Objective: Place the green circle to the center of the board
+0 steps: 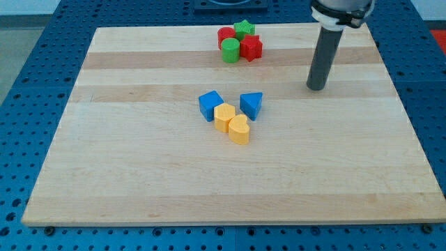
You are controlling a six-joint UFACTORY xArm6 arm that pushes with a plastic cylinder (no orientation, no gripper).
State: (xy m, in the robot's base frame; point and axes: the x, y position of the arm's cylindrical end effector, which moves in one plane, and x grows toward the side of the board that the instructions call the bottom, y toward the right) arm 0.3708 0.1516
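Standing upright on the light wooden worktop, my tip, the lower end of the straight dark rod, touches the board in the upper right part of the frame. There is no pincer on this arm, so it has no open or closed state to tell; only the rod shows, with its pale collar at the top edge of the frame.

The small green circle block sits near the top edge of the worktop, a little right of the middle of the frame. It belongs to a tight group of four blocks. The green star block is above it and slightly to the right. A red block, whose shape I cannot make out well, is just above it on the left side. The red star block is just beside it on the right and seems to touch it. My tip is well apart from this group, to the right and a little lower.

Near the middle of the worktop lies a second group. The blue cube block is on its left and the blue triangle block on its right. Between and below them are two yellow blocks: one with flat sides and one rounded, touching each other.

The worktop lies on a blue perforated base.
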